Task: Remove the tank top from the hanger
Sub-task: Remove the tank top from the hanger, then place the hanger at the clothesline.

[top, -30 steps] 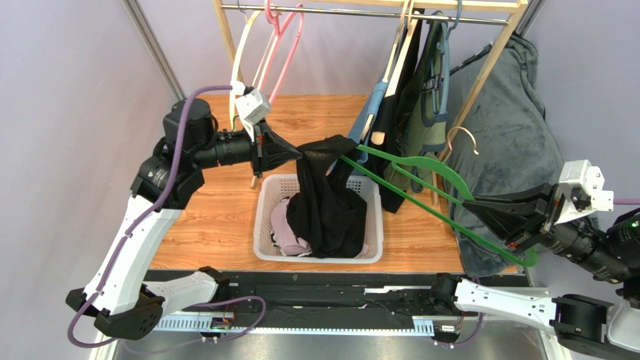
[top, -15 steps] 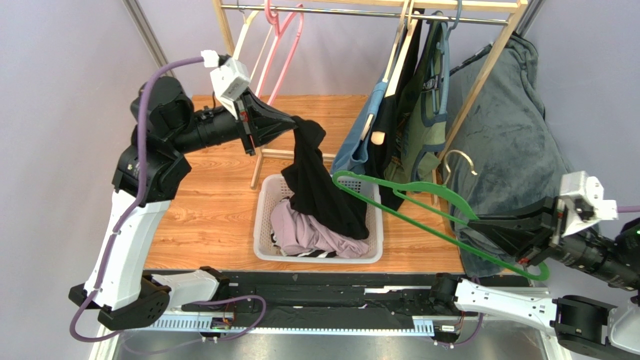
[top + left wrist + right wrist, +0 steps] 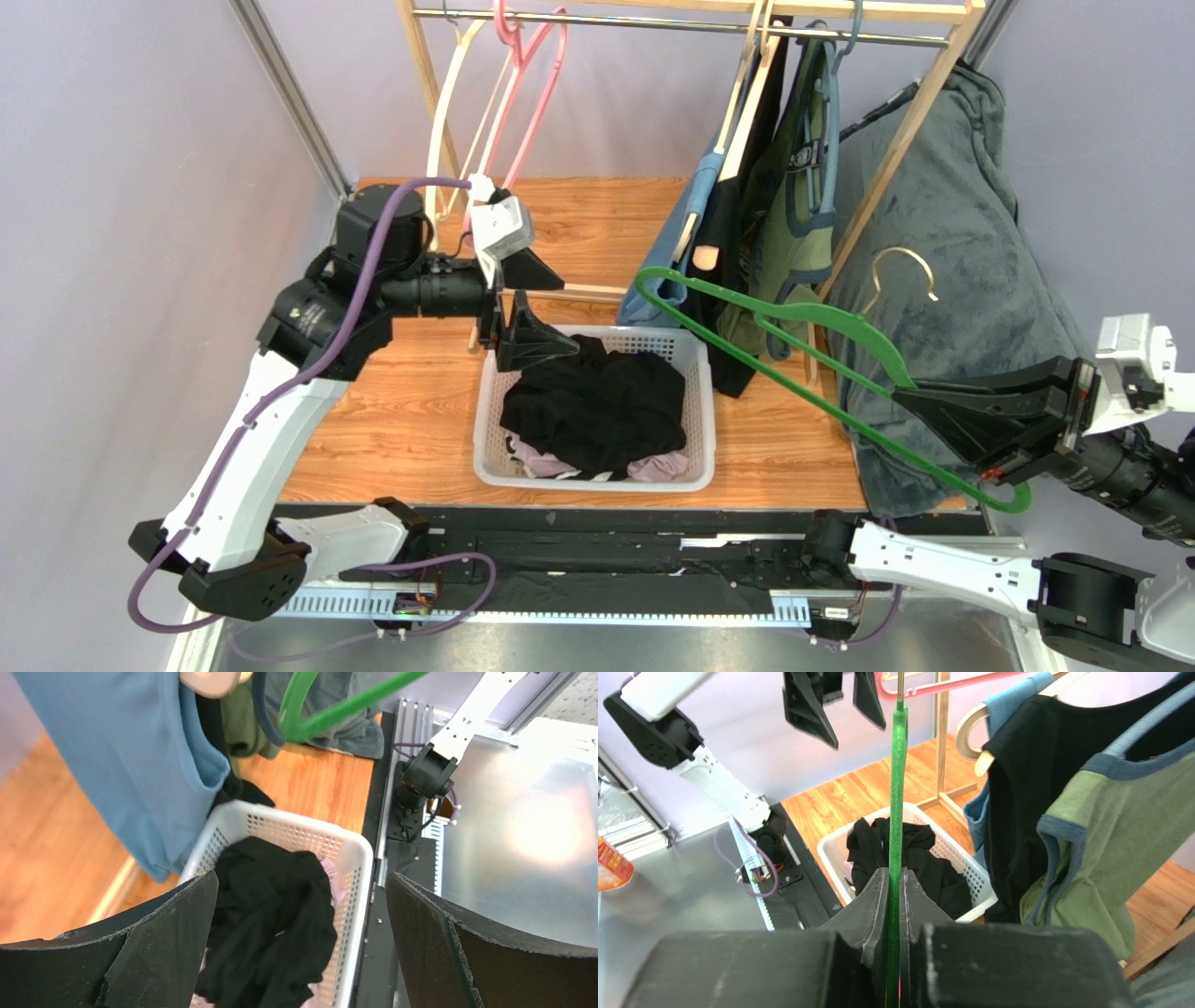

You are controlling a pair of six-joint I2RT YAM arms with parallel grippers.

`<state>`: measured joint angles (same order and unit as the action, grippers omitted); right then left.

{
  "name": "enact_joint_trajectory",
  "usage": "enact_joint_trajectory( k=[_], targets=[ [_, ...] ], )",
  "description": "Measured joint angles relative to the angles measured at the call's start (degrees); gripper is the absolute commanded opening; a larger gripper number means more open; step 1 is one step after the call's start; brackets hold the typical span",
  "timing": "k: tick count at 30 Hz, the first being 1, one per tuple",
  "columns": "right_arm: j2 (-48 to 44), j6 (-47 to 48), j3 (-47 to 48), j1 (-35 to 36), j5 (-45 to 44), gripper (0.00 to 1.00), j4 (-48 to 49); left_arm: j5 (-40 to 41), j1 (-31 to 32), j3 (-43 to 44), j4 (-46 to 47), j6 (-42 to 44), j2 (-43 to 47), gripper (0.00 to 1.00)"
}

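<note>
Hanging clothes [image 3: 765, 182] behind basket [image 3: 493, 420]; tank top [image 3: 596, 406] crumpled inside, axis unclear. Left gripper [image 3: 554, 317] gaping, empty; right gripper [image 3: 915, 408] clamps green hanger [image 3: 759, 331].

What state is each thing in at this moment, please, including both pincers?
Tank top: off the hanger, crumpled in the basket.
Hanger: bare, clamped in the right pincer.
Left pincer: open, empty, above the basket.
Right pincer: shut on the hanger.
Basket: upright, partly filled.

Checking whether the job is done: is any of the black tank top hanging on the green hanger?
No, the green hanger is bare; the black tank top lies bunched in the white basket.
</note>
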<state>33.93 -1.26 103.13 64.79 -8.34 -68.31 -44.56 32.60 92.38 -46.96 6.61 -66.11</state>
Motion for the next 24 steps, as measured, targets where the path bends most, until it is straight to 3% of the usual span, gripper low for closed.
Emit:
enact_joint_trajectory(
  k=[7, 10, 17, 24],
  targets=[
    [3.21, 0.28, -2.49, 0.00, 7.19, 0.00, -0.98, -5.01, 0.00, 15.89, -8.83, 11.91, 1.03, 0.98],
    [4.68, 0.42, -5.55, 0.00, 11.91, 0.00, -1.27, -10.19, 0.00, 17.18, -11.65, 15.19, 3.04, 0.98],
    [9.16, 1.29, -9.05, 0.00, 18.82, 0.00, 0.35, -21.57, 0.39, 9.64, -15.41, 16.87, 5.75, 0.89],
    [10.16, 1.42, -9.03, 0.00, 22.43, 0.00, 5.92, -20.63, 1.66, -1.40, -17.77, 16.50, 5.29, 0.71]
  ],
)
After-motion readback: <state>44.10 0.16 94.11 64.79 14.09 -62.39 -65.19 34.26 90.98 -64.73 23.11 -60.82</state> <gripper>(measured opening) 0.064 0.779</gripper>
